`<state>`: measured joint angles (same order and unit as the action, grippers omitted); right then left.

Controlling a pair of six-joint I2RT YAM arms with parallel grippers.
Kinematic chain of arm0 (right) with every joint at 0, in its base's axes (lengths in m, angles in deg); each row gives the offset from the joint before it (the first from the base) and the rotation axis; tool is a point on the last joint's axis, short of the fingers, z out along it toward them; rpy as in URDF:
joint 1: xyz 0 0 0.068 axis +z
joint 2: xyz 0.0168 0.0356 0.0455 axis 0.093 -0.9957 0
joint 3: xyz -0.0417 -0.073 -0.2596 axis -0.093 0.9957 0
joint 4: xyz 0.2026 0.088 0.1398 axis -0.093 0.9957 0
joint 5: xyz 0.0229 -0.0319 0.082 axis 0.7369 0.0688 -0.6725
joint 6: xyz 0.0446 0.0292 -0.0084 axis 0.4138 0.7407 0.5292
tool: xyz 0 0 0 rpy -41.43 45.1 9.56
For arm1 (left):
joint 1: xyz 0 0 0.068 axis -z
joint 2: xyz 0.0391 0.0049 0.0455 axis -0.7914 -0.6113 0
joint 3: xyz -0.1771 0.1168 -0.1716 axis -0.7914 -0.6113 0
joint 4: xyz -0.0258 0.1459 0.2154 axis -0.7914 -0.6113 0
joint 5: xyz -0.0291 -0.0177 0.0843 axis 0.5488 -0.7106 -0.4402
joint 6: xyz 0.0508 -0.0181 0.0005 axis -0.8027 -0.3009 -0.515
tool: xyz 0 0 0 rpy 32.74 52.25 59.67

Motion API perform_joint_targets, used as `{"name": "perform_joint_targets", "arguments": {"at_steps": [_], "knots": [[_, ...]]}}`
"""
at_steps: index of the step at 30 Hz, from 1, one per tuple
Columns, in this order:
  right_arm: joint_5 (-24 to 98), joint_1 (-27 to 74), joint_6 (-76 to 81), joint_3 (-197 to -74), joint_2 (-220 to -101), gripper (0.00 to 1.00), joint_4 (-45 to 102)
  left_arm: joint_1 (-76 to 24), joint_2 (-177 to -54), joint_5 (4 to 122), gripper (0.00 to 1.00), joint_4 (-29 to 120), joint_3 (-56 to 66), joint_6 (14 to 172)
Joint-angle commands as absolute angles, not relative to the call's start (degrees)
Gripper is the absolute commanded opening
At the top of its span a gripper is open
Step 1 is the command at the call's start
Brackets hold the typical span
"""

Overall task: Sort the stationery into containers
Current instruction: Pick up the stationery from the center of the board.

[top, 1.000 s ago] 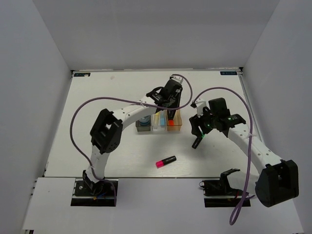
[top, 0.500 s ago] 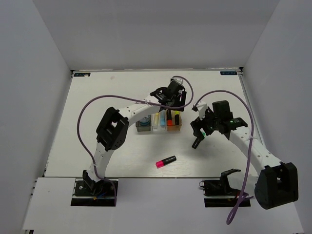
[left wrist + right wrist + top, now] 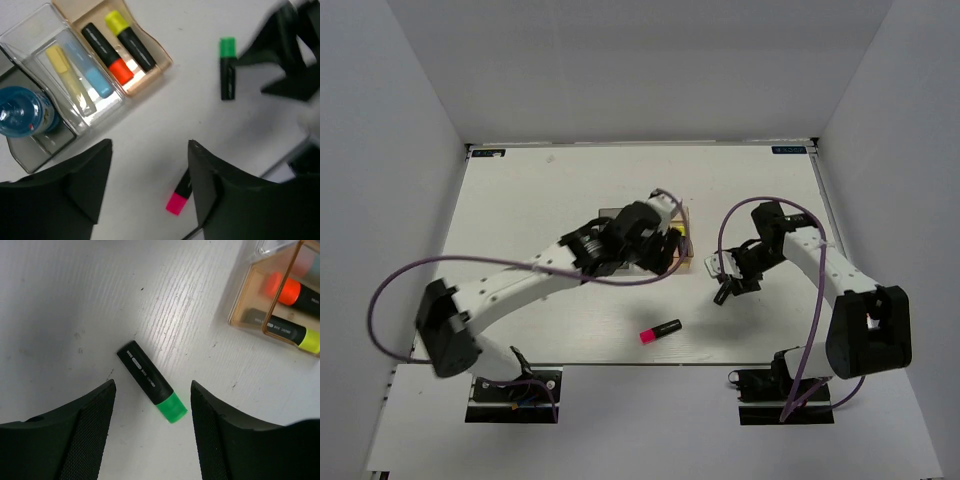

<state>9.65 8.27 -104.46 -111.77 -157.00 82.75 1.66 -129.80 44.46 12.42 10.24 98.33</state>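
My left gripper (image 3: 655,252) (image 3: 150,192) is open and empty, hovering above the containers. The orange-tan bin (image 3: 160,67) holds an orange-capped highlighter (image 3: 107,54) and a yellow-capped one (image 3: 131,42). The clear bin (image 3: 30,37) holds a pale-yellow pen (image 3: 67,77) and a light-blue pen (image 3: 90,75). The smoky grey bin (image 3: 37,150) holds the blue tape roll (image 3: 22,111). My right gripper (image 3: 729,273) (image 3: 151,405) is open, right above a green-capped highlighter (image 3: 150,380) (image 3: 227,75) (image 3: 722,293) lying on the table. A pink-capped highlighter (image 3: 660,330) (image 3: 180,197) lies nearer the front.
The left arm covers most of the bins in the top view; only the grey bin's back-left corner and the orange-tan bin's right end (image 3: 686,243) show. The orange-tan bin also shows in the right wrist view (image 3: 255,305). Purple cables loop beside both arms. White walls enclose the table.
My left arm has pulled back from the far side of the bins and now hangs over them, empty. My right wrist has turned and shifted slightly toward the front over the green-capped highlighter.
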Motion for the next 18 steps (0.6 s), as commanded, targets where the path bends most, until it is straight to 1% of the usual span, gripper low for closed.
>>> {"name": "perform_joint_targets", "arguments": {"at_steps": [1,2,3,4,6,8,9,13,18], "knots": [[9.45,7.58,-129.65,-117.21,-161.27,0.64,96.65,4.19,-120.44,47.01,0.75,8.02,-1.01,95.79],[10.07,7.41,-131.15,-118.17,-161.99,0.64,96.91,4.89,-115.20,46.74,0.75,8.02,-5.49,97.10],[11.38,7.49,-132.30,-118.53,-163.74,0.64,98.05,4.98,-113.41,47.00,0.76,8.54,-9.80,97.72],[12.09,7.58,-136.84,-119.93,-165.67,0.62,98.93,5.25,-110.08,46.66,0.76,8.64,-11.67,99.03],[15.23,7.75,-138.54,-120.12,-168.31,0.61,99.64,5.86,-105.58,46.30,0.76,9.77,-18.60,101.50],[16.40,7.58,-140.40,-119.16,-170.25,0.60,98.59,6.39,-101.19,45.08,0.76,10.57,-21.43,103.78],[16.84,7.58,-140.31,-118.45,-170.61,0.60,94.58,6.91,-98.04,44.46,0.76,10.92,-24.84,104.57],[16.40,7.67,-136.89,-114.68,-171.40,0.60,84.20,6.92,-95.28,42.70,0.77,10.49,-28.12,105.90],[16.14,7.58,-133.72,-114.23,-173.51,0.60,79.70,7.80,-94.93,41.47,0.81,10.39,-29.88,106.86]]}}
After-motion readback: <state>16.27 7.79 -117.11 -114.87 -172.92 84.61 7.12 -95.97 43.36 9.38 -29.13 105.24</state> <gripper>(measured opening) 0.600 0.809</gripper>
